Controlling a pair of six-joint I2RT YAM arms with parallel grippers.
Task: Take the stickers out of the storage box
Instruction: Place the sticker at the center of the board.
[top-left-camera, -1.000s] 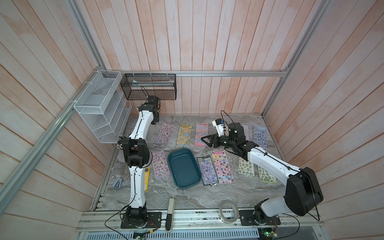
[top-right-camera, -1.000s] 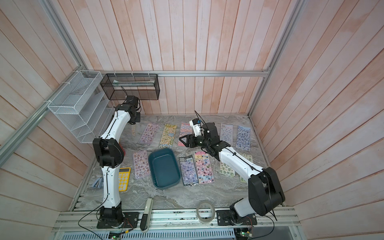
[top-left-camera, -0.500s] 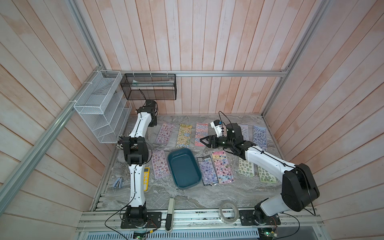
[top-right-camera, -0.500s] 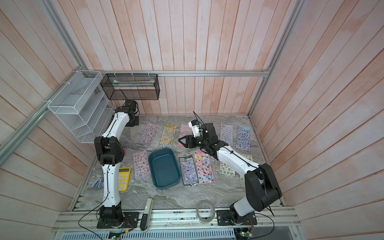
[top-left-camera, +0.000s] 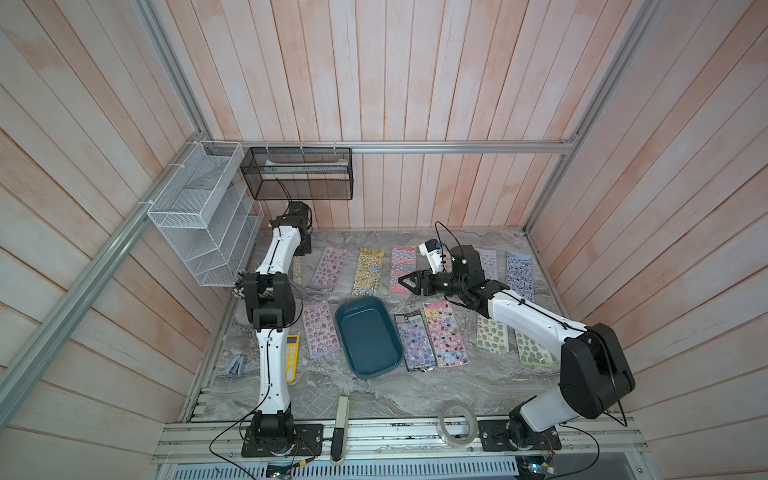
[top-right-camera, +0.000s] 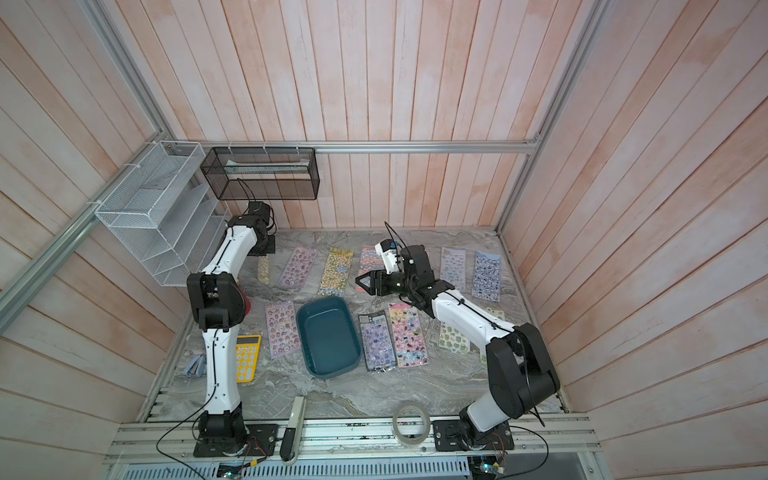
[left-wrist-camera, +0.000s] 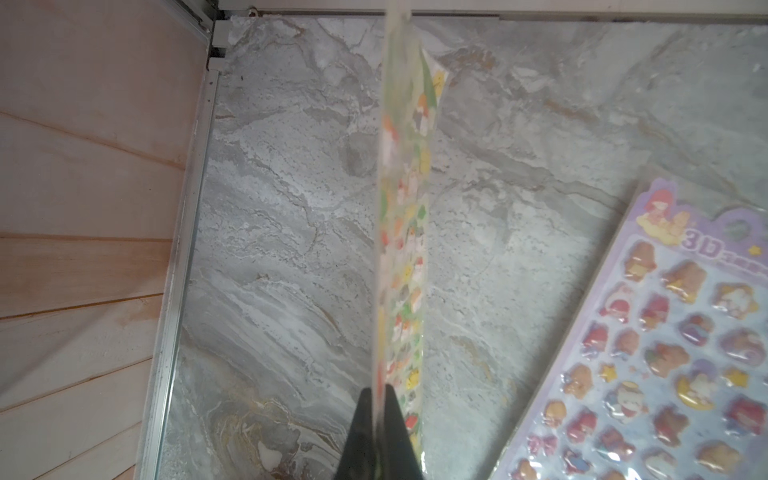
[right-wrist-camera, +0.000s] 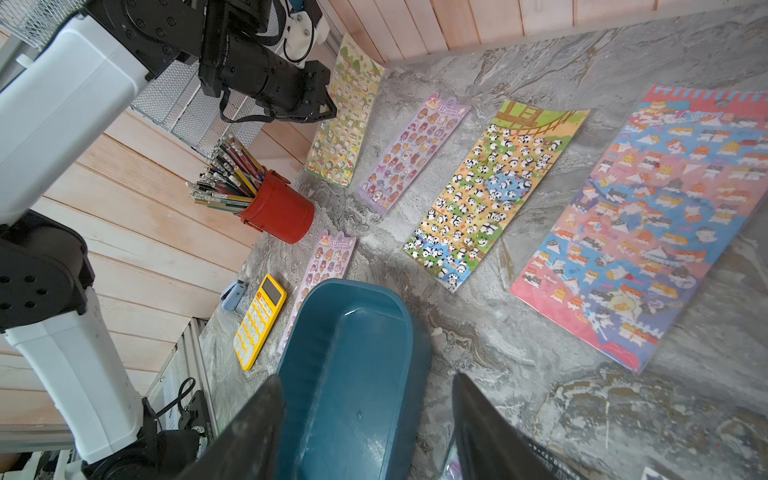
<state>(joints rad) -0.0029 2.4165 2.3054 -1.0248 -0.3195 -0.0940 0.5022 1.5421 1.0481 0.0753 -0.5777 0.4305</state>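
Observation:
The storage box (top-left-camera: 368, 338) (top-right-camera: 328, 336) is a dark teal tray at mid-table with nothing inside. Several stickers lie flat around it, such as a panda sheet (top-left-camera: 367, 272) (right-wrist-camera: 494, 187) and a pink sheet (top-left-camera: 444, 334). My left gripper (left-wrist-camera: 378, 390) is shut on the end of a green-yellow sticker sheet (left-wrist-camera: 405, 232) (right-wrist-camera: 345, 120). It holds the sheet on edge near the back-left corner, where it also shows from above (top-left-camera: 297, 270). My right gripper (top-left-camera: 402, 282) (right-wrist-camera: 365, 382) is open and holds nothing, hovering just behind the box's far end.
A red cup of pencils (right-wrist-camera: 276, 208) stands by the left wall. A yellow calculator (top-left-camera: 292, 357) and a blue stapler (top-left-camera: 236, 365) lie front left. A tape roll (top-left-camera: 457, 419) sits at the front rail. A white rack (top-left-camera: 203, 216) and a black basket (top-left-camera: 297, 178) hang at the back left.
The left wrist has shifted slightly at the back-left corner, still gripping the sheet. The right arm has shifted a little but its open gripper has stayed nearly in place.

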